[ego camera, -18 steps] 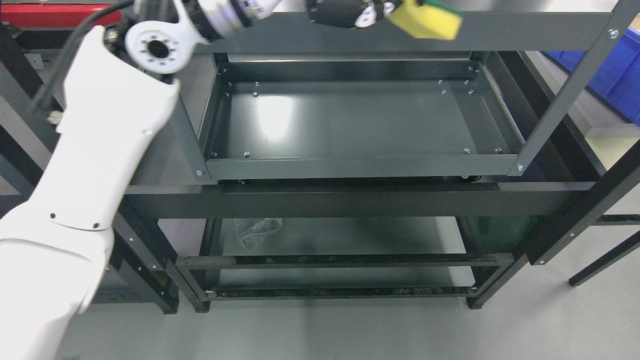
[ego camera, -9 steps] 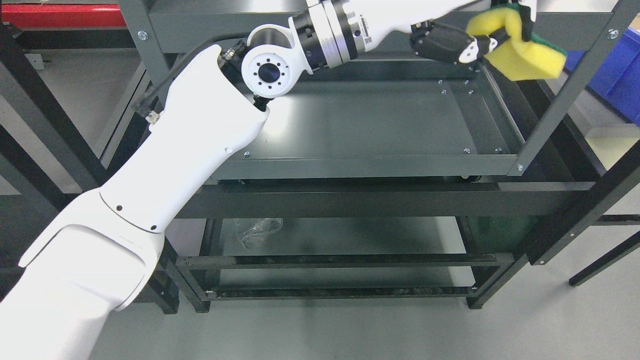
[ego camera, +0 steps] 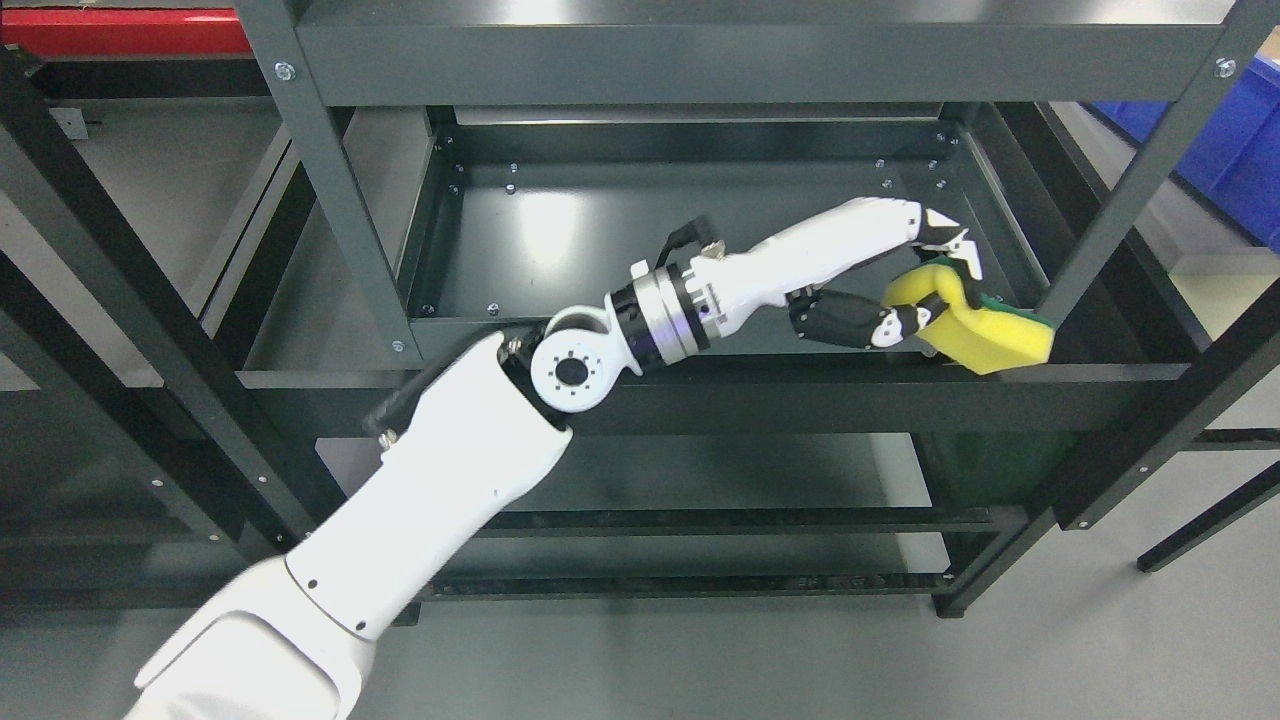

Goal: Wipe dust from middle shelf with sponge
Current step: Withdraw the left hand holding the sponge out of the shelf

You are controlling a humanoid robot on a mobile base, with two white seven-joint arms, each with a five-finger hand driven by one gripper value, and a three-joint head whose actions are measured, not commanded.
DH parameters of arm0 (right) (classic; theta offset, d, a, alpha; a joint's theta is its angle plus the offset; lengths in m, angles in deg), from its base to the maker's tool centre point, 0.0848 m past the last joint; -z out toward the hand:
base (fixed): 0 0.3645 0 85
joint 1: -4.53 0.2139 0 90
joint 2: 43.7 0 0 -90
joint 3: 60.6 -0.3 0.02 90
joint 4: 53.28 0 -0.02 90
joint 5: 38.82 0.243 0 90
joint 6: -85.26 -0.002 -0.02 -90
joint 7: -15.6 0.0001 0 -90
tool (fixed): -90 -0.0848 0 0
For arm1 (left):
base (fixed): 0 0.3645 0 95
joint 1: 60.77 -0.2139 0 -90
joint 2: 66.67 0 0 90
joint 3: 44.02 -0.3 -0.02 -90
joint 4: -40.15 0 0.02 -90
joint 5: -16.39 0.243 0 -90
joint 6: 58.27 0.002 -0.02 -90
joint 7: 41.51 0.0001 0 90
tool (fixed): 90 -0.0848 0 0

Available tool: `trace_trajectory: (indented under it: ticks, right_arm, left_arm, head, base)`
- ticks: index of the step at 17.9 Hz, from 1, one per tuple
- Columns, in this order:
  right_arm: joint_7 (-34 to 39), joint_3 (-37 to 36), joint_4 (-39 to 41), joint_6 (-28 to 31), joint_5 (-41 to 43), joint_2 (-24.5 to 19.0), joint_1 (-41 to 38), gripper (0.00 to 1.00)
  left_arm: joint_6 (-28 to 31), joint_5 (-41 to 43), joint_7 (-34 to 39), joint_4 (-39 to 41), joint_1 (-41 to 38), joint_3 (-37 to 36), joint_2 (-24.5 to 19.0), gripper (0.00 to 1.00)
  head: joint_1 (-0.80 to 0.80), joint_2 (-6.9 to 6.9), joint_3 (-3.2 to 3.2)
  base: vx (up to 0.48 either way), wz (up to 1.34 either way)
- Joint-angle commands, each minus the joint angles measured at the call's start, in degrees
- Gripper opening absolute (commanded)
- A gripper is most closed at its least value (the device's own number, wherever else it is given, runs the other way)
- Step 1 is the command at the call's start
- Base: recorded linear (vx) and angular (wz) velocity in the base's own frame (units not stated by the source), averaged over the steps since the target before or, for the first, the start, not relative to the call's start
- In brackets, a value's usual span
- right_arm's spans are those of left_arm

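Left hand (ego camera: 925,300) pinches sponge (ego camera: 975,335) at its end w/ curled fingers; looks soft, light, squashy; grip near one end.

My white arm

My arm (ego camera: 440,490) is smooth and white, with a round joint (ego camera: 572,371) ringed with little holes, a silver band, a black cable, and a white-and-black hand (ego camera: 880,290).

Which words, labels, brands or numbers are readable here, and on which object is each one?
None can be read: the sponge, the left hand, the arm and the shelf frame show no print. The blue bin at the right edge shows none either.
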Motion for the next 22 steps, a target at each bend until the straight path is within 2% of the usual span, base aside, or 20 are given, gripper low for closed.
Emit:
trace_trajectory:
  ticks: [1,4,6,8,15,22]
  right_arm:
    - [-0.03,0.0,1.0,0.04,0.0,1.0,0.0,1.0]
    - [-0.03,0.0,1.0,0.04,0.0,1.0,0.0,1.0]
    - [-0.03,0.0,1.0,0.04,0.0,1.0,0.0,1.0]
    - [-0.03,0.0,1.0,0.04,0.0,1.0,0.0,1.0]
    - [-0.03,0.0,1.0,0.04,0.0,1.0,0.0,1.0]
    - [-0.03,0.0,1.0,0.04,0.0,1.0,0.0,1.0]
  left_arm:
    - [4.11,-0.7,9.37,2.42,-17.94,20.49,0.74,0.03]
    - [7.63,-0.88,10.97,6.79,-23.31,27.61,0.74,0.03]
    - [14.89,-0.88,11.23,16.34,-26.56,33.49,0.74,0.03]
    - [18.35,-1.23,11.06,22.96,-28.32,38.16,0.74,0.02]
    - [17.22,-4.65,10.97,32.03,-38.26,41.25,0.74,0.01]
    - [16.69,-5.8,10.79,32.48,-40.37,43.63,0.74,0.01]
  head:
    - [0.0,0.0,0.0]
    - [0.0,0.0,0.0]
    - [0.0,0.0,0.0]
    - [0.0,0.0,0.0]
    - [0.0,0.0,0.0]
    - [0.0,0.0,0.0]
  base:
    - [0.0,0.0]
    - [0.0,0.0]
    - [0.0,0.0]
    - [0.0,0.0]
    - [0.0,0.0]
    - [0.0,0.0]
